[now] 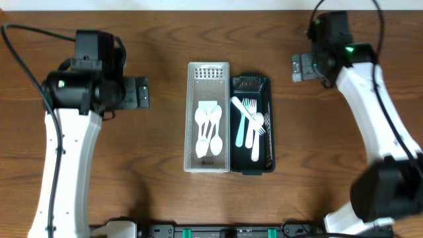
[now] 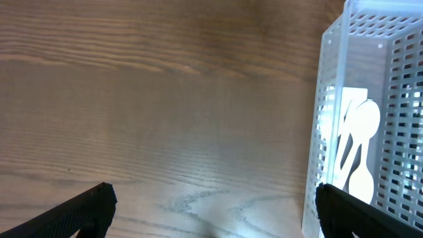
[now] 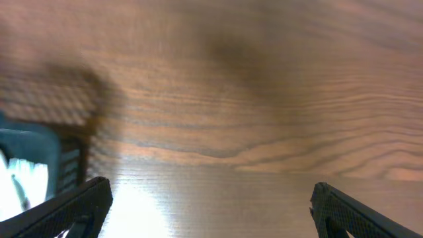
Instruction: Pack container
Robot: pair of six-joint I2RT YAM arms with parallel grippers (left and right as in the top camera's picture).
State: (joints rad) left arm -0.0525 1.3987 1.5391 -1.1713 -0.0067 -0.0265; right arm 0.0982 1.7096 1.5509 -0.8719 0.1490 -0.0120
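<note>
White container (image 1: 208,73), a long basket with perforated walls, lies in the middle of the wooden table (image 1: 132,172), its long side running away from the robot. Inside it a small cluster of white plastic spoons (image 1: 209,129) lies with bowls at both ends. Touching its right side, parallel to it, is a black container (image 1: 250,83) of about the same length. This one holds white plastic forks (image 1: 256,125) and one pale green utensil (image 1: 238,119) lying at a slight angle; its type is too small to tell. Out to the left, well apart from both containers, the left gripper (image 1: 141,92) hangs above bare wood, holding nothing. Its wrist camera shows its two dark fingers (image 2: 79,211) spread wide, with the white container's perforated wall (image 2: 327,119) at the right edge and the spoons (image 2: 362,125) visible through the open top. Out to the right and farther back, the right gripper (image 1: 301,67) also hangs over bare wood with nothing in it. Its wrist camera shows its fingers (image 3: 73,211) spread wide too, and a blurred dark corner of the black container (image 3: 66,162) at the left edge.
</note>
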